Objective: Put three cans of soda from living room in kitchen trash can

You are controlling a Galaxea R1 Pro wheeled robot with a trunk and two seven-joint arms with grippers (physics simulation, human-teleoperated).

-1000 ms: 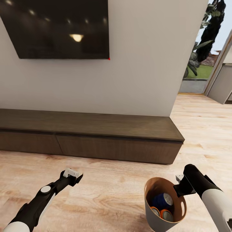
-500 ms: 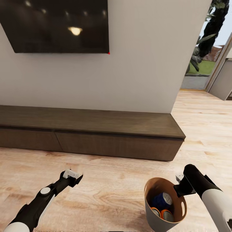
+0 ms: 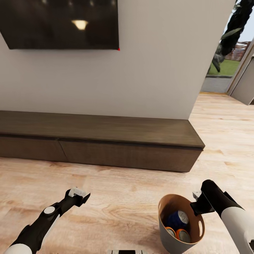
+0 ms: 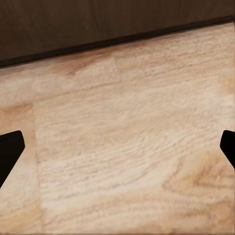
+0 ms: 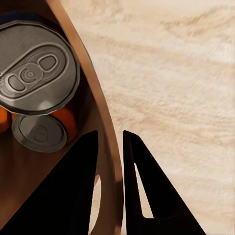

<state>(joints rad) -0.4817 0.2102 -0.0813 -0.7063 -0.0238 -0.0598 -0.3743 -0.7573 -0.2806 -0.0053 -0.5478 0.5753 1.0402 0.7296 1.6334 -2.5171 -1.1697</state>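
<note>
The right tool (image 3: 196, 204) is pinching the rim of the tash can (image 3: 165, 235), one finger (image 5: 68, 196) sitting inside the wall and the other finger (image 5: 152, 196) outside it, as the right wrist view is showing. The tash can is hanging upright from that grip above the wooden floor (image 3: 123, 208), with a slot handle cut near its rim. Inside it, the blue can of soda (image 3: 177, 219) is lying on top, and the two orange cans (image 3: 180, 235) are lying beneath it, their silvery tops facing up.

The left tool (image 3: 78, 194) is hovering over the floor with nothing in it, its two finger tips (image 4: 10, 152) standing spread wide apart in the left wrist view.

Beyond both arms, a long low dark-wood cabinet (image 3: 106, 141) is running along a white wall (image 3: 158, 70), and a black television (image 3: 60, 23) is hanging above it in the living room.
</note>
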